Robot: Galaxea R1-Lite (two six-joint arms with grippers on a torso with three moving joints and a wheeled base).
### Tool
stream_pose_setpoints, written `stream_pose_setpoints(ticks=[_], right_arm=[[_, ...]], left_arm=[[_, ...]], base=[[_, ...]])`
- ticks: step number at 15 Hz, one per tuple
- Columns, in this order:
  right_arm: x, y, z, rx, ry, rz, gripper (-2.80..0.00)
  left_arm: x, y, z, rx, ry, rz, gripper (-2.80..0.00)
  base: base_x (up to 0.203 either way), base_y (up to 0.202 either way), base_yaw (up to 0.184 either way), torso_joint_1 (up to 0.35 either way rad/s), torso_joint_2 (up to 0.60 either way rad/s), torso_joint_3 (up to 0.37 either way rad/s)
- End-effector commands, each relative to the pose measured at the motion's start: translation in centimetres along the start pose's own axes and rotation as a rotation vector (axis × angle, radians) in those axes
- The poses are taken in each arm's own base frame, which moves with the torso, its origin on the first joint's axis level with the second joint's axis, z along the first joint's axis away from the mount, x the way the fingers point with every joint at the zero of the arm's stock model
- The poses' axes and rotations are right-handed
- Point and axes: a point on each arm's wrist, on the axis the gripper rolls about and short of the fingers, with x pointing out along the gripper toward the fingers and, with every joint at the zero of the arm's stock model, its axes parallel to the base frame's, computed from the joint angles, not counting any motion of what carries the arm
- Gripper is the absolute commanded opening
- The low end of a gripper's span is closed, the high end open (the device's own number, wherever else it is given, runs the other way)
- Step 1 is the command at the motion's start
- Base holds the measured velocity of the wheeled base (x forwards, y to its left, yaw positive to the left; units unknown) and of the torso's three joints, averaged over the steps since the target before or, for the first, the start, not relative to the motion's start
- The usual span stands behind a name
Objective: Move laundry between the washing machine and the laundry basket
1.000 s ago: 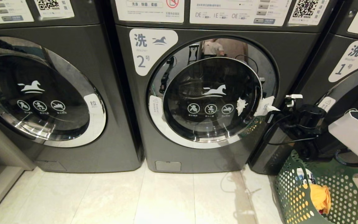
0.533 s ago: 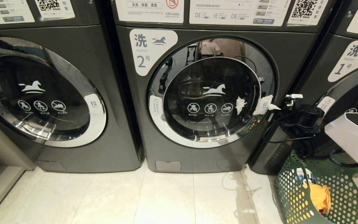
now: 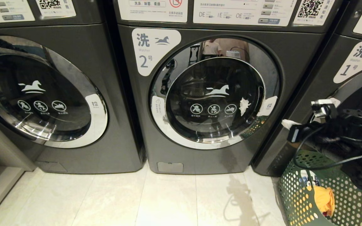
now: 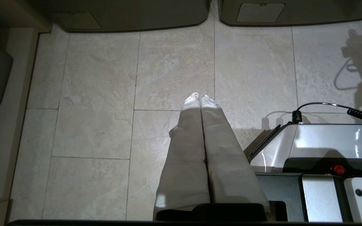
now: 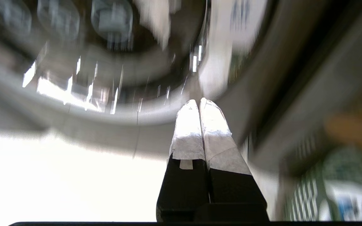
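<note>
The washer (image 3: 214, 94) marked 2 stands in the middle of the row with its round door (image 3: 215, 100) closed, and the green basket (image 3: 297, 191) sits on the tiled floor (image 3: 168, 201) at the lower right, with yellow laundry (image 3: 324, 199) inside. The right gripper (image 5: 199, 102) hangs above the basket just beside the washer's front, its taped fingers (image 5: 187, 125) pressed together and holding nothing. The left gripper (image 4: 200, 98) points down at bare floor in front of the machines, fingers also closed and empty.
</note>
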Motion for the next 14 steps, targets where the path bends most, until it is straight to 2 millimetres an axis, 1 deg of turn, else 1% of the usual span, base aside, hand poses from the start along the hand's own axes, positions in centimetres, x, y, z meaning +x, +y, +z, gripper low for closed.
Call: stream_pose_setpoints(ticks=[1, 2, 3, 4, 5, 7, 8, 10, 11, 13, 14], right_arm=[[-6.7, 1.6, 0.4, -0.015, 0.010, 0.010, -2.80], [-9.6, 2.2, -1.9, -0.017, 0.100, 0.019, -2.80], [-12.3, 2.8, -3.6, -0.020, 0.172, 0.026, -2.80], [-14.4, 3.2, -4.9, -0.018, 0.243, 0.026, -2.80], [-16.2, 3.5, -5.5, -0.023, 0.289, 0.019, -2.80], [-18.3, 4.0, -6.0, -0.021, 0.387, 0.005, -2.80], [-19.5, 4.2, -6.5, -0.012, 0.447, 0.003, -2.80], [-21.9, 4.7, -7.3, 0.005, 0.541, 0.003, -2.80], [-23.2, 5.0, -7.5, 0.005, 0.559, 0.003, -2.80], [-25.6, 5.5, -7.6, -0.009, 0.555, -0.029, -2.80], [-26.8, 5.7, -7.7, -0.024, 0.547, -0.059, -2.80]], left_arm=[[1.8, -0.2, -1.3, -0.001, 0.041, -0.007, -2.80], [3.0, -0.3, -2.3, -0.002, 0.065, -0.009, -2.80], [4.2, -0.5, -3.5, -0.004, 0.095, -0.011, -2.80], [5.4, -0.7, -4.8, -0.005, 0.135, -0.015, -2.80], [6.5, -0.9, -6.2, -0.006, 0.170, -0.021, -2.80], [8.0, -1.4, -9.0, -0.009, 0.173, -0.024, -2.80], [8.4, -1.5, -9.4, -0.010, 0.114, -0.030, -2.80], [8.5, -1.6, -9.7, -0.009, 0.053, -0.081, -2.80], [8.7, -1.6, -9.7, -0.008, 0.030, -0.081, -2.80], [9.5, -1.5, -9.3, 0.005, -0.102, -0.053, -2.80], [9.9, -1.5, -9.5, 0.015, -0.143, -0.037, -2.80]], base=[[0.000, 0.000, 0.000, 0.000, 0.00, 0.000], [0.000, 0.000, 0.000, 0.000, 0.00, 0.000], [0.000, 0.000, 0.000, 0.000, 0.00, 0.000], [0.000, 0.000, 0.000, 0.000, 0.00, 0.000], [0.000, 0.000, 0.000, 0.000, 0.00, 0.000], [0.000, 0.000, 0.000, 0.000, 0.00, 0.000], [0.000, 0.000, 0.000, 0.000, 0.00, 0.000], [0.000, 0.000, 0.000, 0.000, 0.00, 0.000], [0.000, 0.000, 0.000, 0.000, 0.00, 0.000], [0.000, 0.000, 0.000, 0.000, 0.00, 0.000], [0.000, 0.000, 0.000, 0.000, 0.00, 0.000]])
